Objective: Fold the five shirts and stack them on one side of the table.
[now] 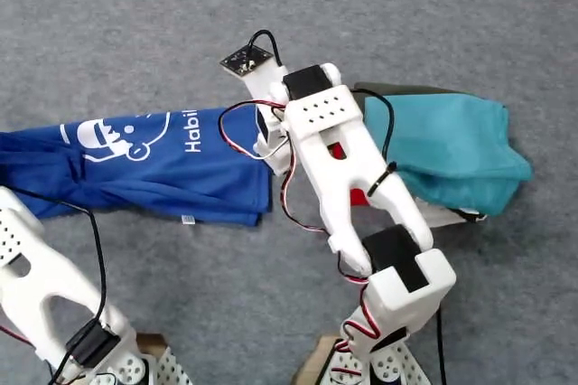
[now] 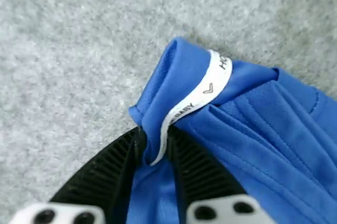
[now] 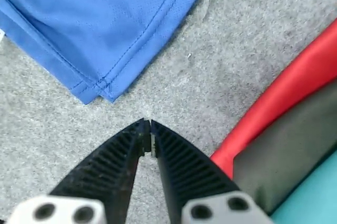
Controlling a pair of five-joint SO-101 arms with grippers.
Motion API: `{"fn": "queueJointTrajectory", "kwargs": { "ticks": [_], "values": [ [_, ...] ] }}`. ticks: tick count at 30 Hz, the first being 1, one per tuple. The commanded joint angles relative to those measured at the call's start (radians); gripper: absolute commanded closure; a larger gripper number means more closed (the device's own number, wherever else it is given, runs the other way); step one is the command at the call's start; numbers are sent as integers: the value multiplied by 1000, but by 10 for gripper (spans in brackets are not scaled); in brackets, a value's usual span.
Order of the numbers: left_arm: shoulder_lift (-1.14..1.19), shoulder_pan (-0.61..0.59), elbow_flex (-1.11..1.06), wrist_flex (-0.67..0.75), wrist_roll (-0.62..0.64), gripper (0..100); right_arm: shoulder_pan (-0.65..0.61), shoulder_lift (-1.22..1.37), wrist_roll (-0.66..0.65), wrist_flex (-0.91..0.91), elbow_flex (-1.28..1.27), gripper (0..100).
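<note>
**Left gripper clamped on the blue shirt, right one closed on nothing**

The left gripper (image 2: 155,153) was pinching a fold of the blue shirt (image 2: 253,124) right at the neck. Its black ribbed jaws squeezed the cloth and the white neck tape (image 2: 202,95) between them, low over the grey table (image 1: 135,42). In the high view the left arm (image 1: 50,286) leaned in from the 7 o'clock corner and ran off the frame near 8 o'clock.

The right arm (image 1: 343,159) stretched from its base at 6 o'clock up to the table's middle, wrist bent down. The right gripper (image 3: 147,135) had its tips pressed together with nothing between them (just bare table beneath).

The blue shirt lay stretched from the 9 o'clock edge to the centre, its hem corner near those tips but apart from them. At 3 o'clock sat the stack: a teal shirt (image 1: 452,150) on top, with a dark shirt (image 3: 295,155) and a red shirt (image 3: 284,92) showing under it. The red edge was just beside the right gripper.

Open table ran along 12 o'clock, and at 6 o'clock between the two bases.
</note>
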State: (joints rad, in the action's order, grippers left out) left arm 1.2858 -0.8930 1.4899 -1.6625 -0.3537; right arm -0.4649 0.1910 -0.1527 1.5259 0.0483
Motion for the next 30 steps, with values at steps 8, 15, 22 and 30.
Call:
{"fn": "queueJointTrajectory", "kwargs": {
  "ticks": [8, 15, 22, 30],
  "values": [
    [-142, -52, 175, -98, 38, 981, 21, -2, 8, 2, 10, 995],
    [-321, 8, -18, -100, -9, 981, 25, -2, 8, 2, 8, 995],
    [-627, 157, -431, -100, -71, 981, 27, -4, 8, 2, 7, 995],
    [-891, 384, -786, -98, -43, 981, 74, -8, 8, 21, 7, 995]
  ]
}}
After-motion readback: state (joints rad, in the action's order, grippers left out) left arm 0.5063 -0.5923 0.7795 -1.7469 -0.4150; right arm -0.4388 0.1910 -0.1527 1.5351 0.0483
